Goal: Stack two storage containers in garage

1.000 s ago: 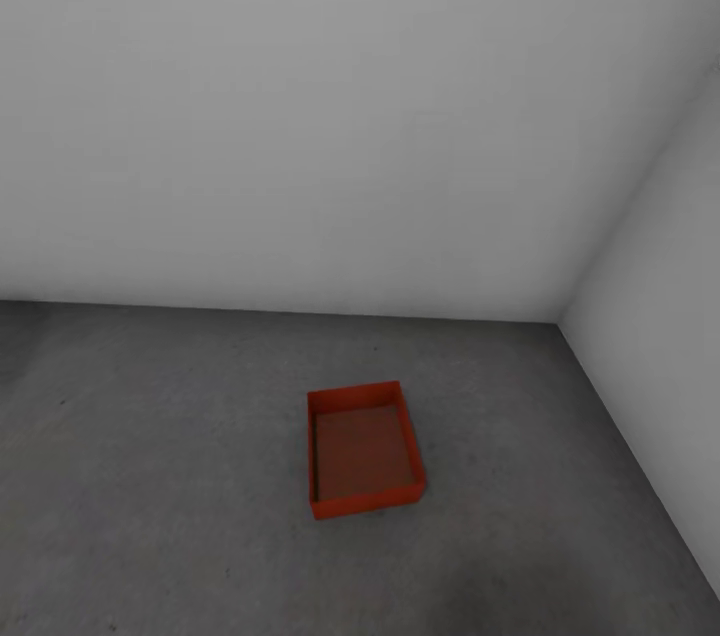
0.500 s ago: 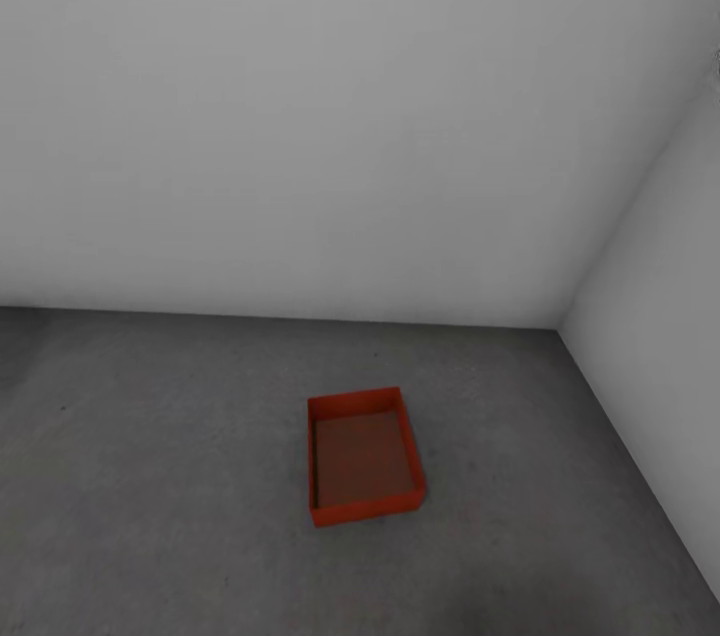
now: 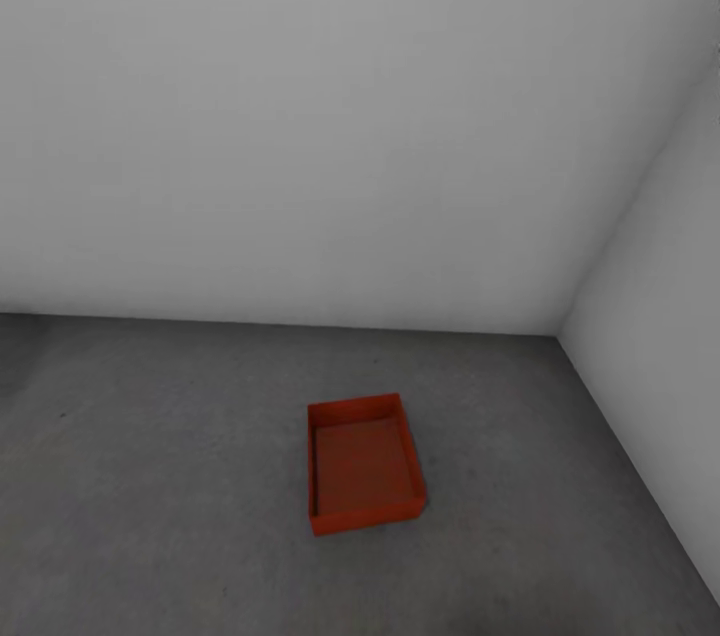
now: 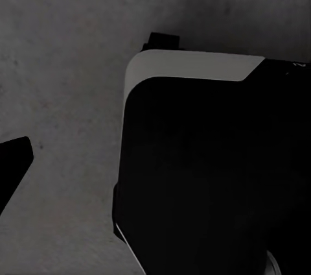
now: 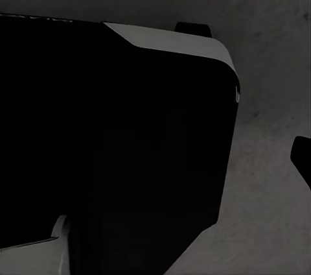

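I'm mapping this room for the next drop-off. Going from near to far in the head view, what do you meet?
Bare concrete floor → orange-red container sitting open-topped on it → more floor → back wall.

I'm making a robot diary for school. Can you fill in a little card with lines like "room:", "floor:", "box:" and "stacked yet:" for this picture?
room: bare corner with plain grey-white walls
floor: dark grey concrete
box: one orange-red storage container, open top, looks empty
box place: flat on the floor, apart from both walls
stacked yet: no, nothing sits on it
wrist views: dark robot body over the concrete
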### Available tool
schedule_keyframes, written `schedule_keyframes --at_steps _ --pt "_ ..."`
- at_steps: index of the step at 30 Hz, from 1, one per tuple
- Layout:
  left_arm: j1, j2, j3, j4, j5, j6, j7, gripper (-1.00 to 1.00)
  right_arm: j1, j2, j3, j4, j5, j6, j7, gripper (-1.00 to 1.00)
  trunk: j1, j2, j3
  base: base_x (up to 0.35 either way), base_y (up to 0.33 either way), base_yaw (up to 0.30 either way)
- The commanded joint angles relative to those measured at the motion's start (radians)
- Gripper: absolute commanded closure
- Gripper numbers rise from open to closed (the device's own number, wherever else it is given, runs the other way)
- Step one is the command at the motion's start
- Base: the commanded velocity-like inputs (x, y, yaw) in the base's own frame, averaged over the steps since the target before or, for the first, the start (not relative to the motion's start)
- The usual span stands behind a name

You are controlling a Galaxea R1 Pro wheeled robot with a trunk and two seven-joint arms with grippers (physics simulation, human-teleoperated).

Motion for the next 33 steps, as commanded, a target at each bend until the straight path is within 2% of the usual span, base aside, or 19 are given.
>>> schedule_keyframes --at_steps 1,33 --pt "0.000 0.000 -0.003 0.000 0.009 -0.001 0.002 -1.00 -0.001 0.001 0.008 0.003 -0.010 -0.005 -0.001 -1.00 0.000 -0.001 0.001 0.000 0.000 0.000" --pt "0.000 0.002 -0.003 0.000 0.011 -0.001 0.002 -1.00 -0.001 0.000 0.008 0.003 -0.009 -0.005 0.020 -1.00 0.000 -0.001 0.051 0.000 0.000 0.000"
